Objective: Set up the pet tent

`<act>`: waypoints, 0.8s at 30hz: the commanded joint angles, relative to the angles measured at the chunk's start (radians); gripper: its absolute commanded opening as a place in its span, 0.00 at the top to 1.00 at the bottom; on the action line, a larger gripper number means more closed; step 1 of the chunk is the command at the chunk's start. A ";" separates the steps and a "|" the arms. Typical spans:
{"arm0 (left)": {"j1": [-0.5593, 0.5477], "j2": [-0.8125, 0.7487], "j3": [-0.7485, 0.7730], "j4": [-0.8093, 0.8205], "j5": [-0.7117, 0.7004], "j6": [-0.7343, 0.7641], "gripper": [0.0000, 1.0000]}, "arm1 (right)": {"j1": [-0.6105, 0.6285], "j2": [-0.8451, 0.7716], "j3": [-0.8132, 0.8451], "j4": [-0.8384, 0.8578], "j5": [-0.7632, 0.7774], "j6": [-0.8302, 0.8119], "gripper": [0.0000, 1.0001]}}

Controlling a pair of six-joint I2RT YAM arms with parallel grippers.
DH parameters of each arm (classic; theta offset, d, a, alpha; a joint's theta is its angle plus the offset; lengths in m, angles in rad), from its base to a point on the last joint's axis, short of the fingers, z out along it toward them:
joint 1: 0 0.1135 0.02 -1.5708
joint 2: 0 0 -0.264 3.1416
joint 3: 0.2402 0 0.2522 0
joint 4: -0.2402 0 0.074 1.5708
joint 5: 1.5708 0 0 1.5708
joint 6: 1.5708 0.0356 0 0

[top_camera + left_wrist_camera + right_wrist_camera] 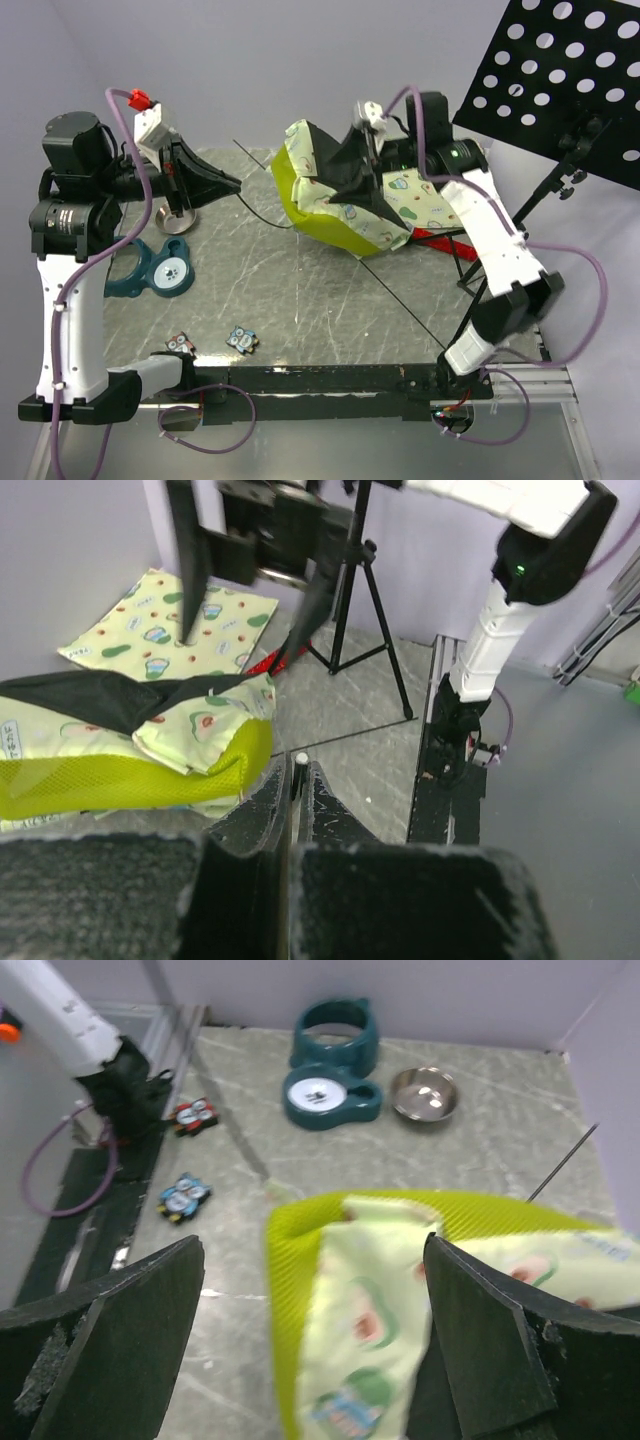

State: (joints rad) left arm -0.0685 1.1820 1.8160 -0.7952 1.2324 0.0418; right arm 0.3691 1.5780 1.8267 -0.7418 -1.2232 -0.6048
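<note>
The pet tent [335, 200] lies collapsed at the back middle of the table, lime-yellow mesh and avocado print with the black base sheet folded on top. My left gripper [236, 186] is shut on the white-tipped end of a thin pole [299, 761] that curves over to the tent [150, 755]. My right gripper [366, 150] hovers over the tent's top, its jaws wide open. In the right wrist view the tent fabric [400, 1300] lies below and between the open fingers [130, 1340]. A second pole [400, 295] runs out from the tent toward the front right.
A flat avocado-print mat [420, 205] and a tripod [468, 262] are behind the tent on the right. A teal feeder [150, 270] and a steel bowl [178, 215] sit at the left. Two small toys [180, 343] [242, 340] lie near the front edge. A black perforated panel [560, 70] hangs at the top right.
</note>
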 commanded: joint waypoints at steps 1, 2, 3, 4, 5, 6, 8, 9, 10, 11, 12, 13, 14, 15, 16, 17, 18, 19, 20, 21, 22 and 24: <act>0.003 0.005 0.008 -0.142 -0.004 0.063 0.99 | -0.002 0.169 0.193 -0.065 -0.012 -0.029 0.02; 0.003 0.007 0.005 -0.139 -0.002 0.067 0.99 | -0.002 0.212 0.235 -0.091 -0.018 -0.039 0.02; 0.003 0.005 0.002 -0.139 -0.001 0.070 0.99 | 0.002 0.244 0.284 -0.120 -0.025 -0.055 0.01; 0.003 0.008 0.003 -0.144 -0.002 0.078 0.99 | 0.007 0.291 0.321 -0.148 -0.030 -0.070 0.01; 0.003 0.008 0.005 -0.150 -0.002 0.084 0.99 | 0.011 0.316 0.359 -0.181 -0.030 -0.090 0.01; 0.003 0.011 0.008 -0.156 -0.004 0.093 0.99 | 0.016 0.341 0.384 -0.209 -0.026 -0.114 0.01; 0.003 0.016 0.012 -0.162 0.001 0.102 0.99 | 0.019 0.364 0.384 -0.247 -0.016 -0.166 0.01; 0.003 0.016 0.011 -0.162 0.002 0.104 0.99 | 0.019 0.370 0.370 -0.261 -0.012 -0.196 0.00; 0.003 0.015 0.006 -0.159 0.002 0.105 0.99 | 0.019 0.372 0.355 -0.271 -0.003 -0.217 0.00; 0.003 0.013 0.002 -0.157 0.002 0.107 0.99 | 0.019 0.373 0.338 -0.280 0.004 -0.249 0.00; 0.003 0.010 -0.004 -0.153 0.002 0.104 0.99 | 0.019 0.378 0.327 -0.297 0.007 -0.272 0.00; 0.003 0.010 -0.010 -0.145 0.002 0.101 0.99 | 0.021 0.382 0.322 -0.304 0.014 -0.285 0.00; 0.003 0.010 -0.012 -0.142 0.006 0.099 0.99 | 0.021 0.395 0.325 -0.323 0.017 -0.306 0.00; 0.003 0.010 -0.014 -0.144 0.009 0.102 0.99 | 0.022 0.405 0.329 -0.344 0.017 -0.319 0.00; 0.003 0.011 -0.015 -0.147 0.010 0.108 0.99 | 0.024 0.415 0.330 -0.349 0.019 -0.317 0.00; 0.003 0.013 -0.017 -0.150 0.009 0.112 0.99 | 0.024 0.422 0.335 -0.350 0.019 -0.313 0.00; 0.003 0.016 -0.018 -0.154 0.013 0.116 0.99 | 0.027 0.428 0.335 -0.346 0.016 -0.306 0.00; 0.003 0.018 -0.018 -0.156 0.015 0.122 0.99 | 0.030 0.439 0.341 -0.346 0.013 -0.303 0.01; 0.003 0.021 -0.020 -0.151 0.021 0.122 0.99 | 0.034 0.445 0.344 -0.344 0.011 -0.302 0.01; 0.003 0.022 -0.021 -0.150 0.025 0.124 0.99 | 0.039 0.445 0.341 -0.329 0.019 -0.291 0.00; 0.003 0.022 -0.023 -0.147 0.029 0.124 0.99 | 0.040 0.445 0.324 -0.308 0.024 -0.274 0.00; 0.003 0.027 -0.023 -0.147 0.036 0.127 0.99 | 0.042 0.442 0.298 -0.240 0.034 -0.244 0.00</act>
State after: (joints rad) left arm -0.0685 1.1912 1.8034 -0.8883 1.2324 0.1860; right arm 0.3958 2.0098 2.1391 -1.0611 -1.1851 -0.8566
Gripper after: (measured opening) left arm 0.033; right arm 0.996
